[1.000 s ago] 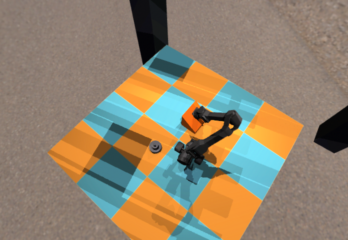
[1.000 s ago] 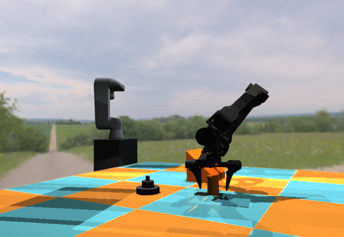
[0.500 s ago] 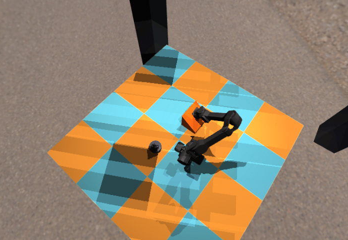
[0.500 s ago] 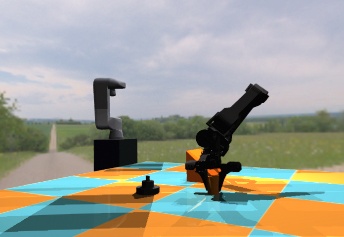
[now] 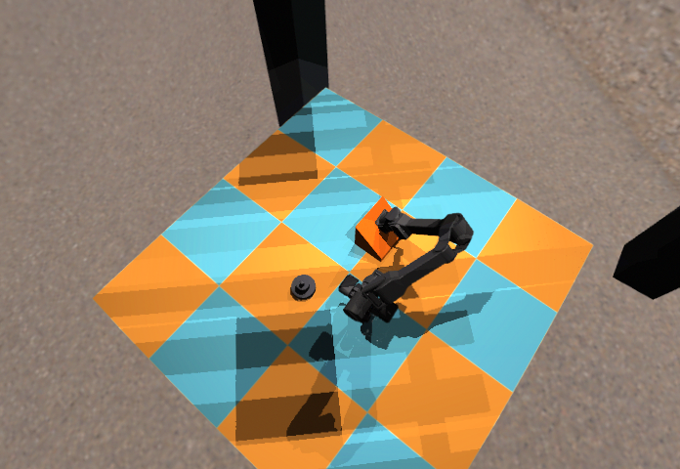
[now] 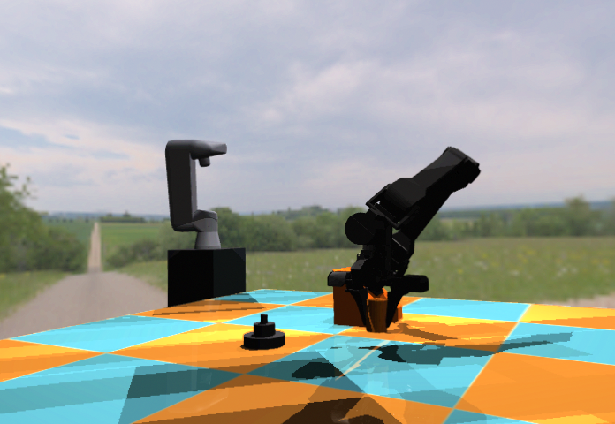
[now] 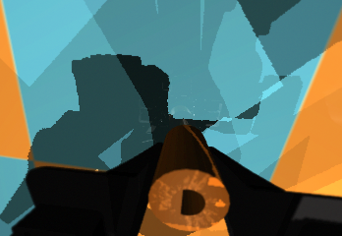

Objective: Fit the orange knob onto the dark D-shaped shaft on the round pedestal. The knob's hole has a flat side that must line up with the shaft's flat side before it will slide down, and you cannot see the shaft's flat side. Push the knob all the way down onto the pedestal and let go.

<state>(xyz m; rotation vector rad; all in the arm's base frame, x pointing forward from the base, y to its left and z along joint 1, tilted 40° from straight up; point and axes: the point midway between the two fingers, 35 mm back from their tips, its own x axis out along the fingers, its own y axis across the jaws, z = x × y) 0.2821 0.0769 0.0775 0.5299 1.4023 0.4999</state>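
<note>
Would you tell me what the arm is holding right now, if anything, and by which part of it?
The orange knob, pinched by its sides between the end effector's two fingers; its D-shaped hole is left uncovered.
</note>
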